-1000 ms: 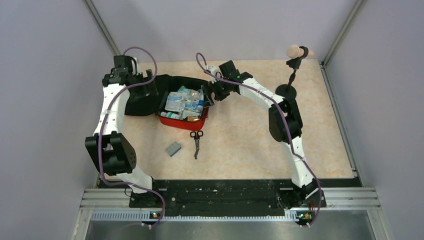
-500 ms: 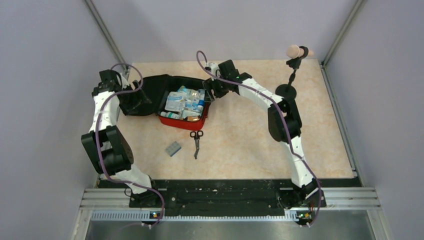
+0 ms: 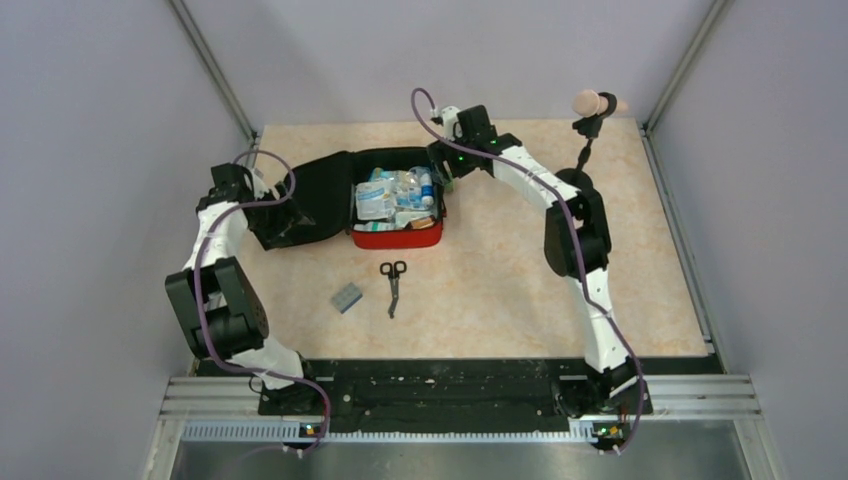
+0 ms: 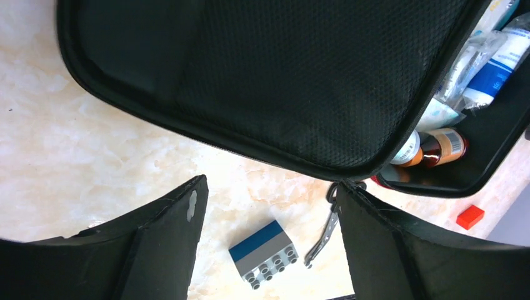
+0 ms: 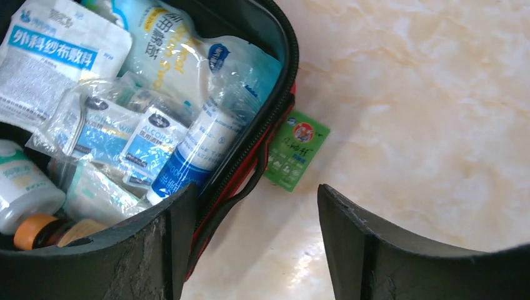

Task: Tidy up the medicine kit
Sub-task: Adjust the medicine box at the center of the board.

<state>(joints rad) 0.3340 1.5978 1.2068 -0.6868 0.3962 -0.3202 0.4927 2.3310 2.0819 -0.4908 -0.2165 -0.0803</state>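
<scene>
The open red soft zip pouch lies just ahead of the wide, empty left tool and right tool, likely for steadying.

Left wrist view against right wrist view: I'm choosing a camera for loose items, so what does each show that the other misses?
Only the left wrist: the black lid lining, a grey-and-blue block, the scissors and a small red block. Only the right wrist: a green tag beside the medicine kit and a gauze packet. Both: the open kit, its blue-and-white tube and the table.
</scene>
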